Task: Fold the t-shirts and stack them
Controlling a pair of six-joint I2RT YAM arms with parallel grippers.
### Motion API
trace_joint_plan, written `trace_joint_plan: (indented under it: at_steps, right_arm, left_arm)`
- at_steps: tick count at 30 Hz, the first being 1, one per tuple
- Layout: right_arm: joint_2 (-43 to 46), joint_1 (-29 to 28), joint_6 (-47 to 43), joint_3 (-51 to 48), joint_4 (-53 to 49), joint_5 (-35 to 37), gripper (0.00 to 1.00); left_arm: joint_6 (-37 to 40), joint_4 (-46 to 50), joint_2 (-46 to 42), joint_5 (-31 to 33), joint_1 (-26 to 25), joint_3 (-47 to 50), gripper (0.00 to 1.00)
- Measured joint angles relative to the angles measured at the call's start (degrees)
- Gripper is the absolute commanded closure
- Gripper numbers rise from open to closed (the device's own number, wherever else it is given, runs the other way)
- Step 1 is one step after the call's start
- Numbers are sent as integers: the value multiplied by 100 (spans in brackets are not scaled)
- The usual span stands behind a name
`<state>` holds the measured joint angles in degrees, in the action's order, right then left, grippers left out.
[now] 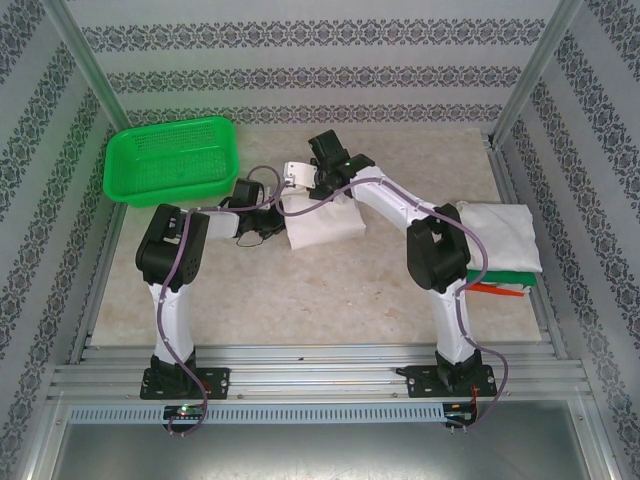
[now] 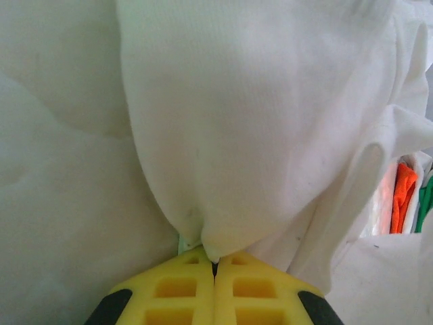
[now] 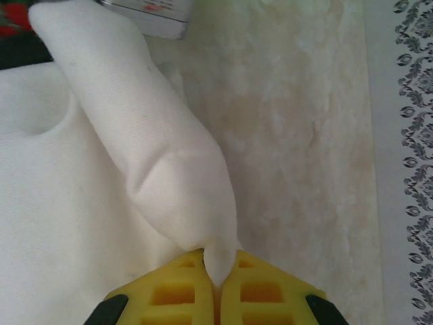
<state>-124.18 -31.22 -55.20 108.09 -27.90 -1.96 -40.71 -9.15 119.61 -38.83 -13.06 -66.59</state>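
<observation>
A white t-shirt (image 1: 322, 224) lies partly folded in the middle of the table, between both grippers. My left gripper (image 1: 272, 218) is at its left edge, and its yellow jaws are shut on a pinch of the white t-shirt (image 2: 230, 135). My right gripper (image 1: 318, 185) is at the shirt's far edge, shut on a raised fold of the white t-shirt (image 3: 169, 169). A stack of folded t-shirts (image 1: 500, 240) sits at the right, white on top with green and orange-red edges below. Its orange-red edge (image 2: 404, 196) also shows past the held cloth.
A green mesh basket (image 1: 175, 160) stands at the back left of the table. The marble-patterned tabletop (image 1: 330, 300) is bare in front of the shirt. Patterned walls and metal posts enclose the table on three sides.
</observation>
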Motion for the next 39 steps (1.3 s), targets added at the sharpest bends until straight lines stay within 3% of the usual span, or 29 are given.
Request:
trace_joint_plan:
  at_steps: [11,18,20,25,29,35,39]
  right_arm:
    - [-581,74,-7,334,382,31,100]
    - [-931,74,11,472,446,55,92]
    - [-955,74,50,472,442,74,75]
    - [-953,74,223,476,479,149,61]
    - [-800,74,400,284,577,192,59]
    - [-105,105,1051,-540,1091,407,32]
    - [387,240,1869,-1045,1587,463,22]
  left_arm:
    - [-4,-13,13,-61,17,-4,100]
    - [-11,-20,13,-63,17,-2,100]
    - [-55,-87,0,-63,20,37,87]
    - [-354,-549,-236,-46,9,378,66]
    - [-518,-702,-520,96,33,719,61]
    - [-675,-678,-1040,350,118,1325,58]
    - [-734,-640,-1394,522,155,1722,54]
